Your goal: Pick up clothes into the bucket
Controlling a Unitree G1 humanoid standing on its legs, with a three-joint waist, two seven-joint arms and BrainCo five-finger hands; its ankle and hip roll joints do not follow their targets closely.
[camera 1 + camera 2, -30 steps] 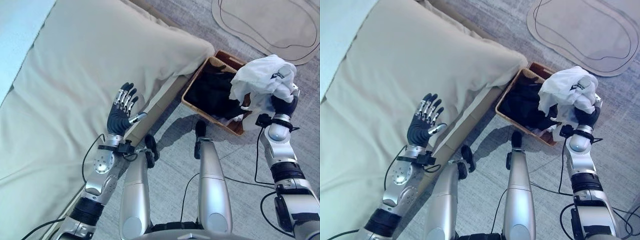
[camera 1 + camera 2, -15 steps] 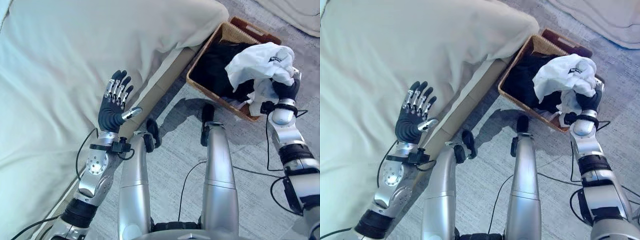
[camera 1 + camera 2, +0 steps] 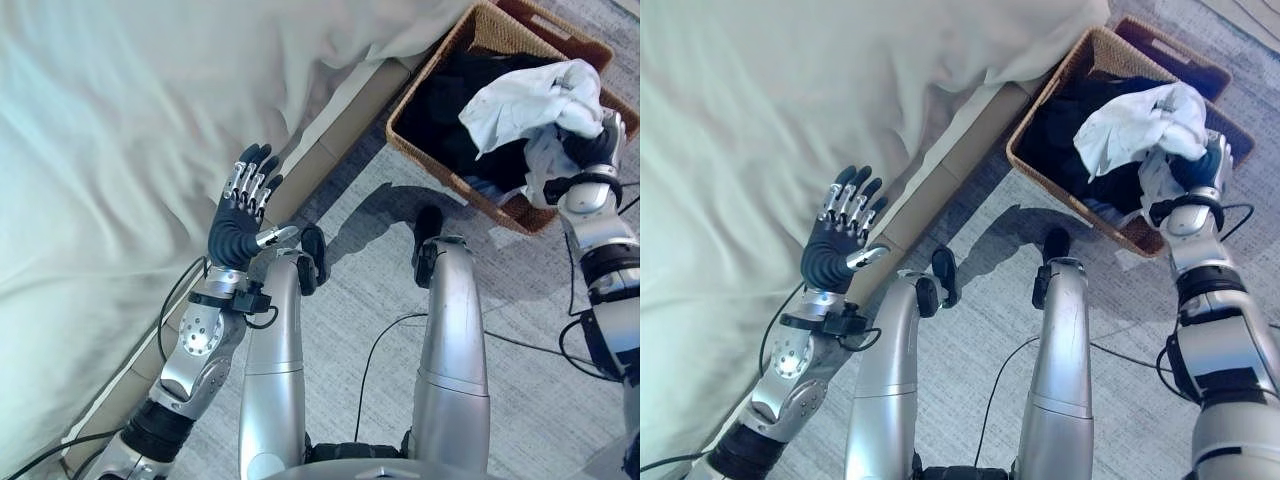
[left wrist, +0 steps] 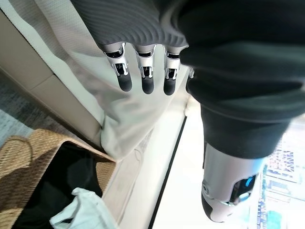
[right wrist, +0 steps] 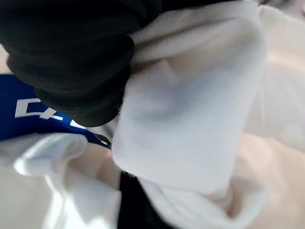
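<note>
Left eye view: right hand (image 3: 590, 150) is clutching a bunched white garment (image 3: 520, 105) over the wicker basket (image 3: 455, 60) on grey carpet (image 3: 360, 320). Left hand (image 3: 240, 215) is spread wide beside the cream-covered bed (image 3: 120, 150).

Overhead stereo pair; close wrist views

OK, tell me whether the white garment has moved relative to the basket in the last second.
Yes. The white garment, bunched around the right hand, has come lower over the wicker basket and further inside its rim, above the dark clothes.
</note>
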